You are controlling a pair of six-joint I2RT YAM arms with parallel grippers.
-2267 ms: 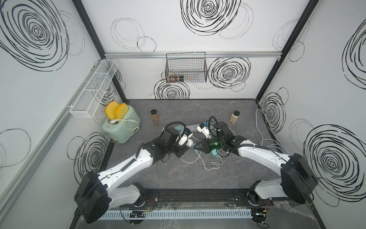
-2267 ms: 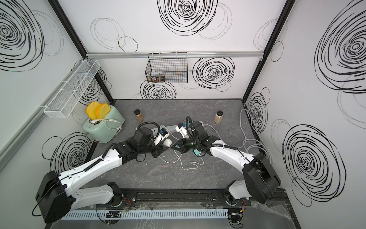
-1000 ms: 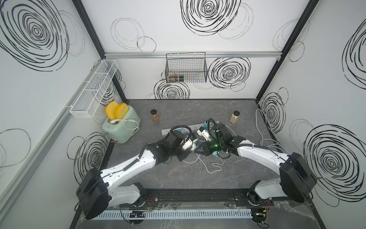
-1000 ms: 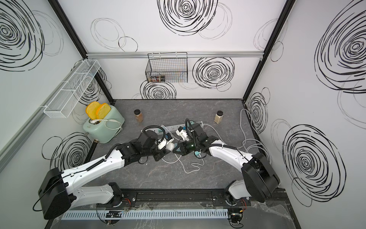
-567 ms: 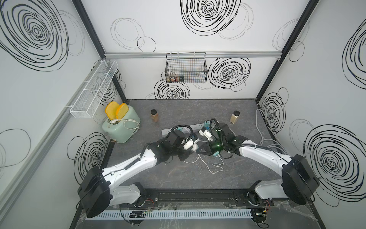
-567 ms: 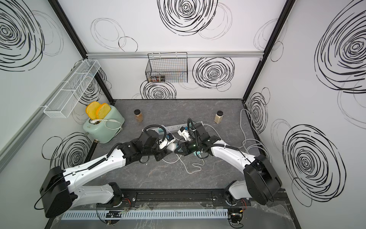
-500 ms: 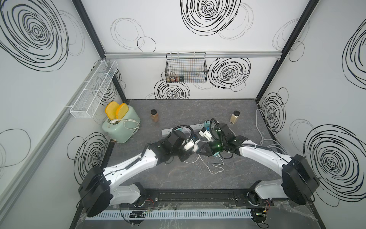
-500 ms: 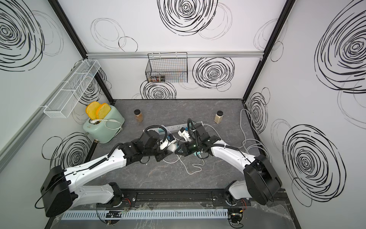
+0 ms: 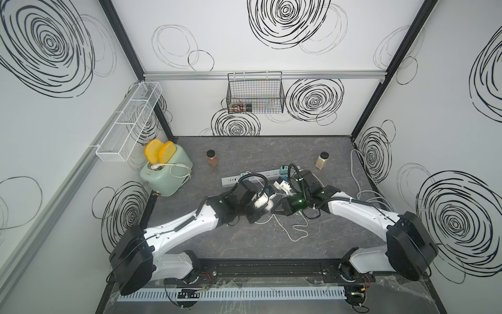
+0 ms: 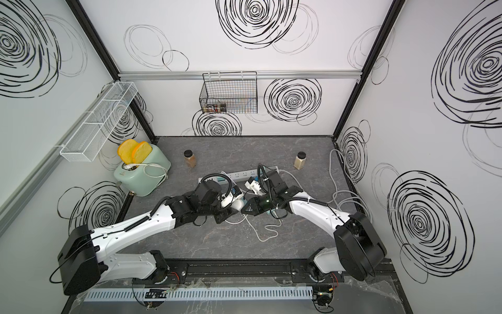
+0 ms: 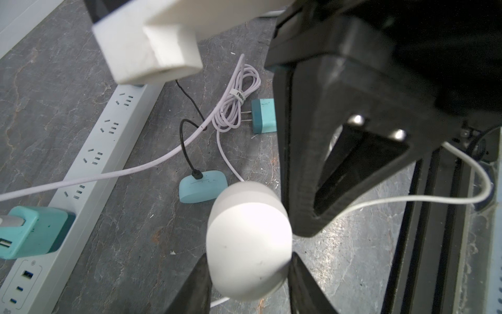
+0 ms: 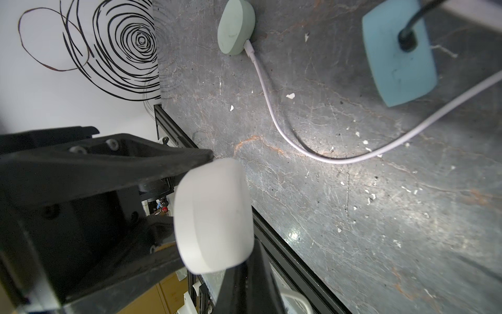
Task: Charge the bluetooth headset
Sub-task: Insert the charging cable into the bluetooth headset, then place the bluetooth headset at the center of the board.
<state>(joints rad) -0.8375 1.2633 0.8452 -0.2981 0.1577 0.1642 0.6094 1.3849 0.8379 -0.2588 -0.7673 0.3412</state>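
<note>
A white earbud case (image 11: pixel 248 239) is being pinched between the fingertips of the left gripper (image 11: pixel 248 274) and is being held above the grey table (image 9: pixel 244 239), near its middle, on the robot's side of the white power strip (image 9: pixel 231 180). The right gripper (image 11: pixel 307 228), its jaws pressed together, is being pointed at the case from just beside it. A white cable (image 11: pixel 407 199) is being seen trailing from behind it, though whether it is being gripped cannot be told. A teal case (image 11: pixel 202 186) with a black lead (image 11: pixel 184 146) plugged in is being shown lying on the table below.
</note>
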